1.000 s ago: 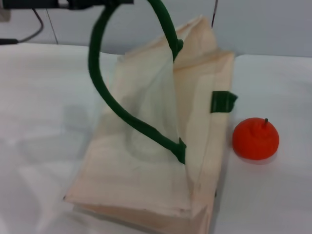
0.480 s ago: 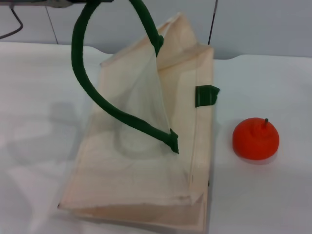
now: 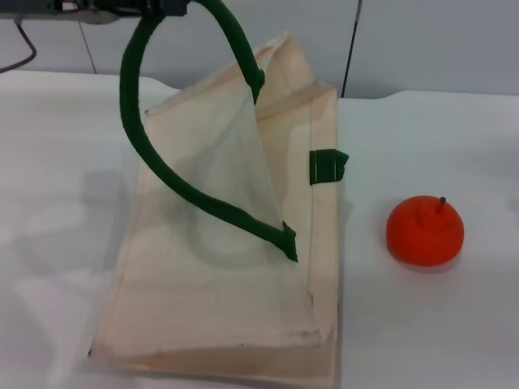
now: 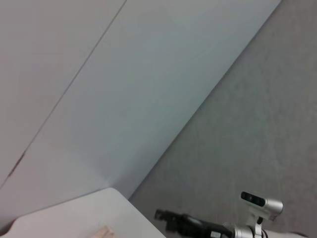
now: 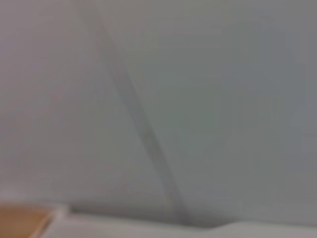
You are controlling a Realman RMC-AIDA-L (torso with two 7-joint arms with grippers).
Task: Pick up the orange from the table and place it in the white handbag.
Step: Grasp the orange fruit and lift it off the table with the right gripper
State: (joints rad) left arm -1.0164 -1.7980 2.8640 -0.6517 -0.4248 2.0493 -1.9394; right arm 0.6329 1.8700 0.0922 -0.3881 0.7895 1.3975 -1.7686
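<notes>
The orange (image 3: 425, 230), with a short dark stem, sits on the white table (image 3: 438, 324) at the right, apart from the bag. The white handbag (image 3: 227, 267) lies in the middle, a cream tote. One dark green handle (image 3: 134, 121) is pulled up in a loop, lifting the upper fabric layer. My left gripper (image 3: 162, 6) shows at the top edge of the head view, shut on the top of that handle. The second handle shows only as a green tab (image 3: 327, 166). My right gripper is out of view.
A grey wall (image 3: 422, 40) stands behind the table, and a dark cable (image 3: 24, 49) hangs at the far left. The left wrist view shows the wall, a table corner (image 4: 74, 218) and a camera head (image 4: 261, 202).
The lifted handle and the bag have shifted to the left, widening the gap between the bag's right edge and the orange. The orange has not moved.
</notes>
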